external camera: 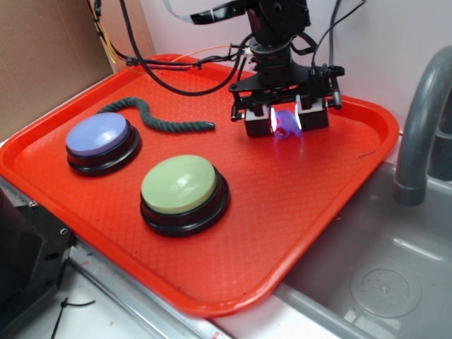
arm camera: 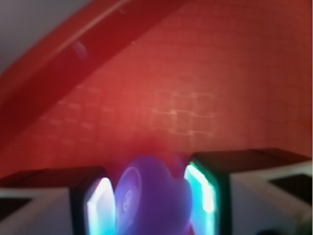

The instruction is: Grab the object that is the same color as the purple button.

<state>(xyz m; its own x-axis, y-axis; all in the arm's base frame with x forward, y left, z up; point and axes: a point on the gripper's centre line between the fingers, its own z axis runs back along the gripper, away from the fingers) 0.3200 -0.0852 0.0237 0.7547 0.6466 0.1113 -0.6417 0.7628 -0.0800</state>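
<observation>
The tiny purple plastic piece sits between the glowing pads of my gripper, at the back right of the red tray. In the wrist view the purple piece fills the gap between both pads, blurred and close, and the gripper is shut on it. I cannot tell if the piece still touches the tray. The purple button, lavender dome on a black base, stands at the tray's left, far from the gripper.
A pale green-topped button stands in the tray's front middle. A dark green rope lies at the back left. A metal sink with a grey faucet pipe is right of the tray. Cables hang behind the arm.
</observation>
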